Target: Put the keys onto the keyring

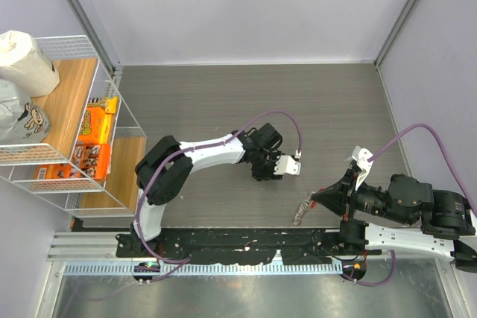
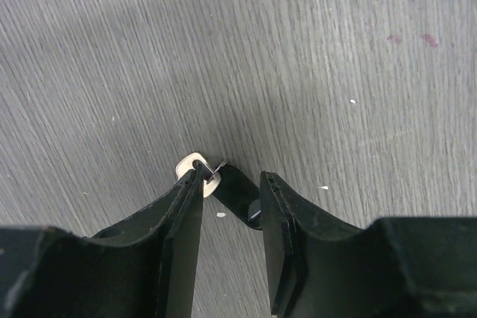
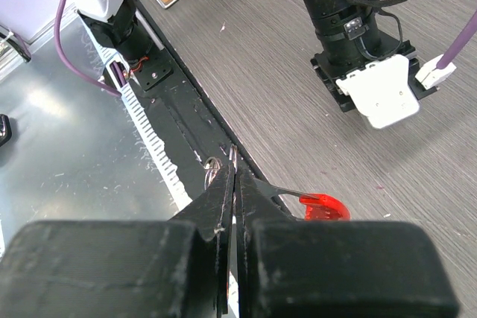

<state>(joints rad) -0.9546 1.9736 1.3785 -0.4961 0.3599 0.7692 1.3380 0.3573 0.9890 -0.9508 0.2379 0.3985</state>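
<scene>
The key lies flat on the grey table, its silver part [image 2: 188, 167] at my left finger's tip and its black head [image 2: 237, 193] between the fingers. My left gripper [image 2: 229, 184] is open around it, pointing down at the table [image 1: 265, 174]; the top view hides the key. My right gripper [image 3: 233, 163] is shut on the keyring: the silvery ring [image 3: 212, 170] pokes out at the fingertips and the red strip [image 3: 326, 207] hangs to the right. In the top view the right gripper [image 1: 316, 200] holds the keyring [image 1: 302, 211] just above the table's near edge.
A wire shelf [image 1: 82, 150] with snack boxes [image 1: 97, 121] and a paper roll [image 1: 26, 61] stands at the far left. The black base rail [image 1: 246, 243] runs along the near edge. The left arm's wrist [image 3: 373, 94] stands close beyond the right gripper.
</scene>
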